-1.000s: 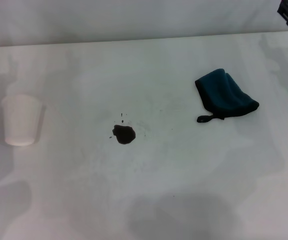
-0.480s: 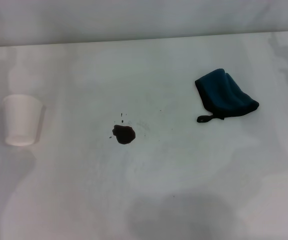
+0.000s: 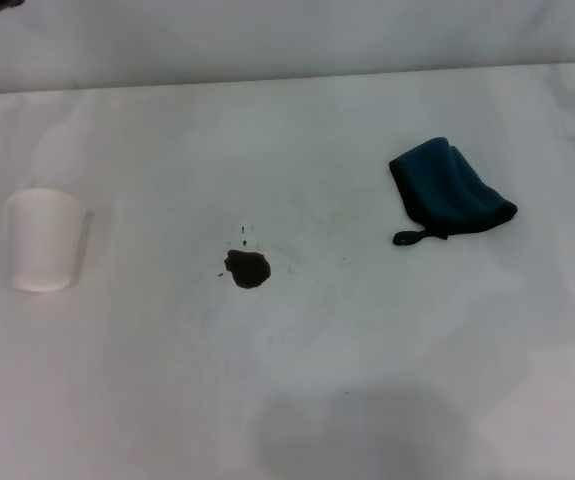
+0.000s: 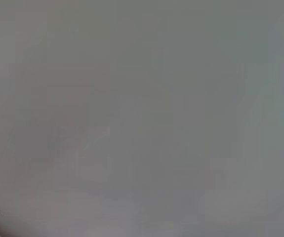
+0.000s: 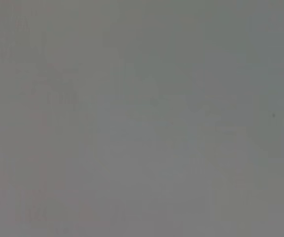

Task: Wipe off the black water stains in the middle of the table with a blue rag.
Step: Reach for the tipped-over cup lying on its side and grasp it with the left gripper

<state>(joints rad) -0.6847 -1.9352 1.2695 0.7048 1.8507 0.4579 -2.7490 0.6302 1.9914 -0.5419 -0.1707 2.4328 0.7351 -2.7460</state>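
The table [image 3: 367, 390] is a broad white surface and serves as my reference, with the stain as landmark. The blue rag [image 3: 450, 189] lies folded and flat to the right of the stain and somewhat farther back, well apart from it, its small dark loop tag pointing toward the stain's side. A white paper cup [image 3: 43, 240] lies on its side well to the left of the stain. The black water stains [image 3: 248, 268] sit near the middle of the table: one small dark blotch with a few tiny specks just behind it.

Judgement: the wiping has not begun; the rag is untouched and the stain is whole. The step in hand is the reach for the rag. The next move calls for my right arm to come down over the rag, grasp its bunched upper fold, and carry it across to the stain.

My grippers: only a dark sliver of my left arm shows at the far left corner, behind the cup. My right gripper is out of view. Neither holds or touches anything that shows; how far open either stands, I cannot tell.
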